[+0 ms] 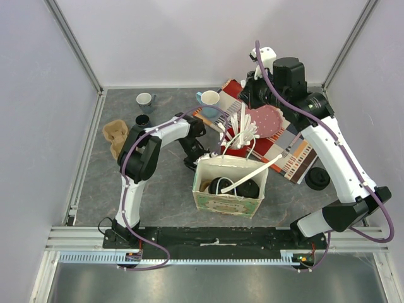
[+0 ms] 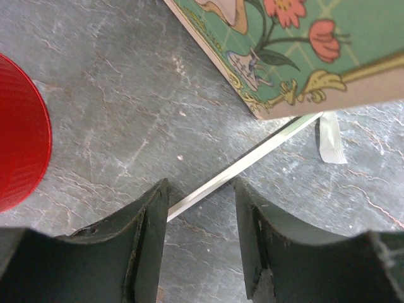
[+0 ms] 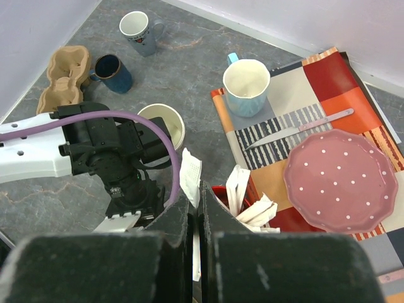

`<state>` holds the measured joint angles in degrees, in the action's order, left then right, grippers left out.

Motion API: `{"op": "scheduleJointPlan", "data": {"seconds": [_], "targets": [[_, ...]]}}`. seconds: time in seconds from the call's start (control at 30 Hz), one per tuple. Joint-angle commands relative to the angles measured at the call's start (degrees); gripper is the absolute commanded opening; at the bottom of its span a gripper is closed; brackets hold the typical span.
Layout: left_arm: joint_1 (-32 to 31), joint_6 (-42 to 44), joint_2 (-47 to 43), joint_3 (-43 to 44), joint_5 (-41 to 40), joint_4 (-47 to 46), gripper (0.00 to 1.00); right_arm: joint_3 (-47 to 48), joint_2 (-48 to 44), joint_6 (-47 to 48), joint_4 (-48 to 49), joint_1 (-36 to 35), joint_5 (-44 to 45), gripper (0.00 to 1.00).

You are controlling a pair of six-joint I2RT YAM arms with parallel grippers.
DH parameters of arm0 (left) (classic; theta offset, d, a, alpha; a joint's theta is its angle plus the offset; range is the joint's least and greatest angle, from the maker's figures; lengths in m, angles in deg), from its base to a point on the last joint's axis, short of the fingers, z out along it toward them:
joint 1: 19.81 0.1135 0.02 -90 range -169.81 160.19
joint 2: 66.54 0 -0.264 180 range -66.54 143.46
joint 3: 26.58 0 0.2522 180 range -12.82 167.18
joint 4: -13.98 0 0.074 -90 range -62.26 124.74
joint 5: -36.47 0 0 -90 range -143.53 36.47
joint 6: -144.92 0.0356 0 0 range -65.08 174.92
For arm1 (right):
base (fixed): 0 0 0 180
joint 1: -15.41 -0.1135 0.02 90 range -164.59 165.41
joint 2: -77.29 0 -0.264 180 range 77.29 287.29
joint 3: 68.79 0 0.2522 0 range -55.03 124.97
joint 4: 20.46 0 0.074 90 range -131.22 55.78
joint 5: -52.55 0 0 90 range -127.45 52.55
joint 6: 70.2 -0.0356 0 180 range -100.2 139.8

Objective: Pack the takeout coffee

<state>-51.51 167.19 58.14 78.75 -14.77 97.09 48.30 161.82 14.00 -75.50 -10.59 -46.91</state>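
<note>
Two black cup lids (image 1: 219, 185) (image 1: 247, 188) show inside the open floral paper bag (image 1: 228, 203) at table centre; the cups' cream sides are hidden by the bag. My left gripper (image 2: 201, 208) is open and empty, low over the table beside the bag's corner (image 2: 303, 50), with a white paper-wrapped stick (image 2: 252, 161) lying between its fingers. In the top view my left gripper (image 1: 191, 158) is just left of the bag. My right gripper (image 3: 197, 196) is shut on a white paper packet (image 3: 191, 177) above a red cup of packets (image 3: 243, 199).
A cardboard cup carrier (image 3: 63, 79), a white mug (image 3: 140, 25), a dark blue mug (image 3: 113, 72), a light blue mug (image 3: 246, 88) and an open cream cup (image 3: 163, 126) stand at the back. A pink plate (image 3: 341, 180) and knife (image 3: 297, 126) lie on a patterned mat. A loose black lid (image 1: 317, 178) lies right.
</note>
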Motion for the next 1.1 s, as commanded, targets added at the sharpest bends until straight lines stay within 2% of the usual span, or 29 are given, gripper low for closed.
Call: {"op": "scheduleJointPlan", "data": {"seconds": [0.0, 0.23, 0.5, 0.8, 1.07], "targets": [[2.34, 25.02, -0.23, -0.95, -7.56, 2.99, 0.52, 2.14, -1.83, 0.71, 0.67, 0.42, 0.58, 0.0], [3.23, 24.66, -1.11, 1.15, -2.12, 4.84, 0.52, 2.4, -0.86, 0.53, 1.9, 0.6, -0.39, 0.0], [4.02, 24.4, -1.55, 0.98, -2.29, 6.86, 0.47, 3.28, -0.51, 0.71, 1.81, 0.86, -0.39, 0.0], [4.63, 26.42, -3.83, 3.0, 3.42, 12.13, 0.55, 3.02, -0.25, 0.79, 2.52, 0.95, -1.44, 0.0], [4.9, 25.98, -5.24, 2.56, 1.75, 13.01, 0.57, 2.76, -0.95, 1.14, 2.78, 1.13, -1.62, 0.0]]}}
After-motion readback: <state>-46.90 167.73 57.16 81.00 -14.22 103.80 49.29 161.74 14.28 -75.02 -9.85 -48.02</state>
